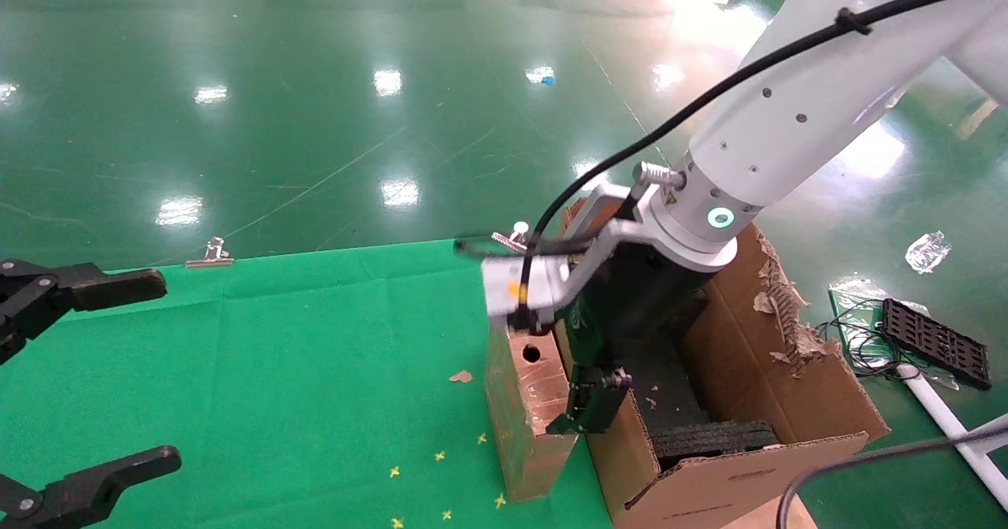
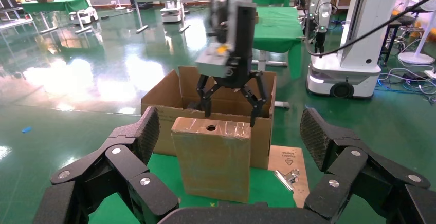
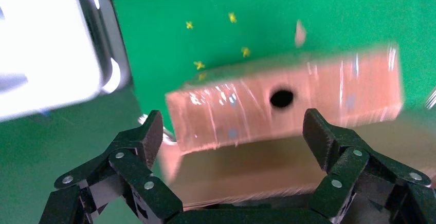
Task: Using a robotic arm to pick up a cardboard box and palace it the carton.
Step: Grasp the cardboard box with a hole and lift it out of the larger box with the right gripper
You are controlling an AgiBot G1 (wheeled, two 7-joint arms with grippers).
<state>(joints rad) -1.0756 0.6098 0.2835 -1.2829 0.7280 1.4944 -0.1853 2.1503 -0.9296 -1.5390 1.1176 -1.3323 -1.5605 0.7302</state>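
The small brown cardboard box (image 1: pixel 524 411) stands upright on the green table, its taped top with a round hole facing up, touching the carton's (image 1: pixel 787 371) left wall. The white right arm reaches down over both. My right gripper (image 1: pixel 567 387) is open and empty, reaching down past the box's top edge on the carton side. The left wrist view shows the box (image 2: pixel 213 162) in front of the carton (image 2: pixel 159 100) with the right gripper (image 2: pixel 230 117) at its rear edge. The right wrist view shows the box top (image 3: pixel 288 100) between my open right gripper (image 3: pixel 232 126). My left gripper (image 1: pixel 169 370) is open and parked at the table's left.
Black foam (image 1: pixel 709 434) lines the carton, whose right flap is torn. Binder clips (image 1: pixel 209 253) sit at the table's far edge, another (image 2: pixel 288 175) by the box. A cardboard scrap (image 1: pixel 461 375) lies on the cloth. A black tray with cables (image 1: pixel 937 340) lies on the floor at right.
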